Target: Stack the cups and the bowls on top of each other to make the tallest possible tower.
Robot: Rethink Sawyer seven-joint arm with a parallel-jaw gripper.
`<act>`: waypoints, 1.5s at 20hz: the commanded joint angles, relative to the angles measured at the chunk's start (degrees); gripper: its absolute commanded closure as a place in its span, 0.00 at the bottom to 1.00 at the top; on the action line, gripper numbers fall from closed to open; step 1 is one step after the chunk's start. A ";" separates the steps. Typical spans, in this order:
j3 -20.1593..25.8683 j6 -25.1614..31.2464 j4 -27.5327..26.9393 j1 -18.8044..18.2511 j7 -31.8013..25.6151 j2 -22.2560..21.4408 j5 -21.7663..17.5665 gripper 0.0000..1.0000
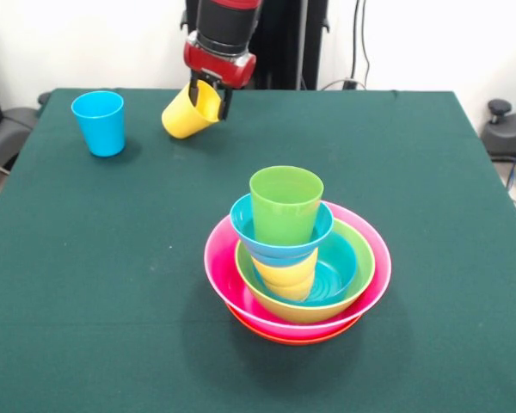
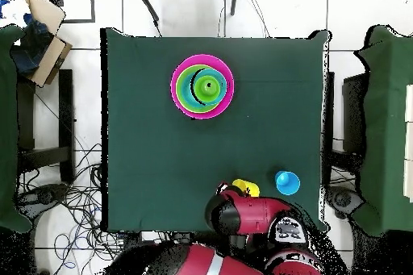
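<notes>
With a yellow cup tilted on its side, the gripper hangs at the top centre of the front view, its jaws closed on the cup's rim with the mouth turned up toward the arm and the base pointing down and left. The cup's base edge rests on the green table. The tower stands in the lower middle of that frame: an orange bowl at the bottom, a large pink bowl in it, a lime green bowl inside that, then a squat yellow-orange cup, a small blue bowl and a green cup on top, mouth up. A light blue cup stands alone at the upper left. In the overhead view the yellow cup shows near the bottom centre, well apart from the tower near the top. To do this step well, the cup probably needs levelling before it travels, then lowering straight over the green cup's centre, slowly, since the narrow upper stack looks easy to tip; release should wait until it is seated.
</notes>
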 commanded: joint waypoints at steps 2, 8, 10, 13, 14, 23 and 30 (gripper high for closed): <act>5.53 1.30 1.24 -2.15 2.05 -0.62 -1.76 0.00; 5.58 2.29 1.00 -3.36 0.73 -1.18 -2.68 0.00; 5.64 2.38 1.18 -3.50 0.72 -1.30 -2.82 0.00; 6.22 2.91 1.43 -4.25 0.19 -1.74 -3.24 0.00; 6.37 3.09 1.48 -4.46 0.06 -1.92 -3.34 0.00; 10.53 5.36 2.38 -10.69 -3.81 -4.45 -6.73 0.00; 18.34 6.06 3.61 -19.25 -6.51 -4.50 -10.98 0.00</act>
